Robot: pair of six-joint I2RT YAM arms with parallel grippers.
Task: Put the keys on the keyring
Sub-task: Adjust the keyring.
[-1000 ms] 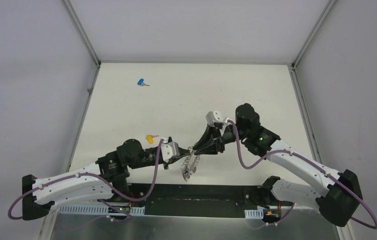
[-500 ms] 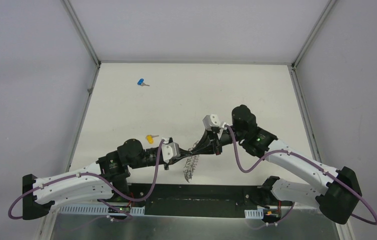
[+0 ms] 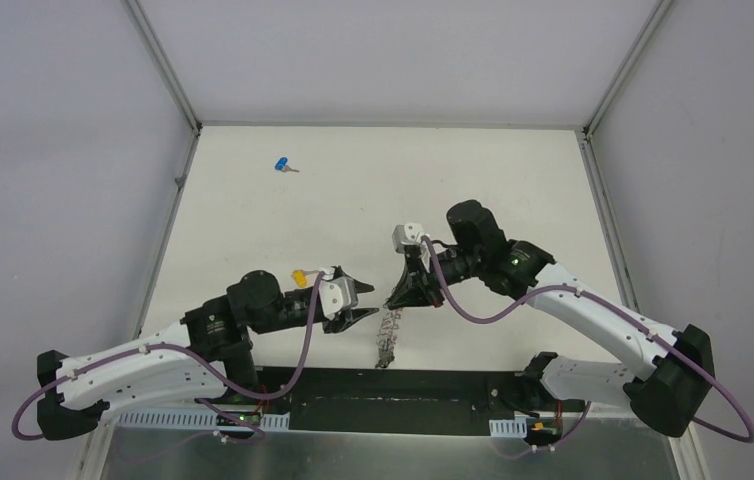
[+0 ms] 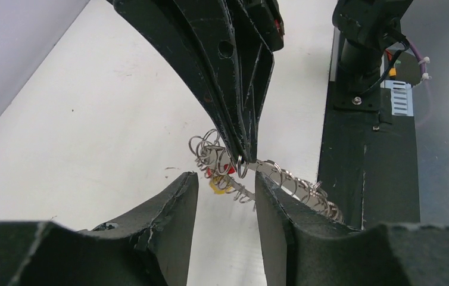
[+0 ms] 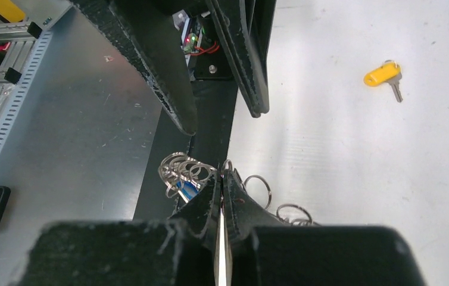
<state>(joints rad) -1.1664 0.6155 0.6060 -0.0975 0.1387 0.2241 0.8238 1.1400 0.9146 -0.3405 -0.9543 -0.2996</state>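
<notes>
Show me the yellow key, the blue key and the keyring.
yellow key (image 5: 382,75), right wrist view, on its yellow plastic head.
blue key (image 3: 280,164), top external view, on its blue head.
keyring (image 3: 386,335), top external view, on the middle of the hanging bunch.

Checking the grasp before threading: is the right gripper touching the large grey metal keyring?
Touching. In the left wrist view the right gripper pinches the large grey metal keyring between the tips of its shut fingers; no gap shows.
</notes>
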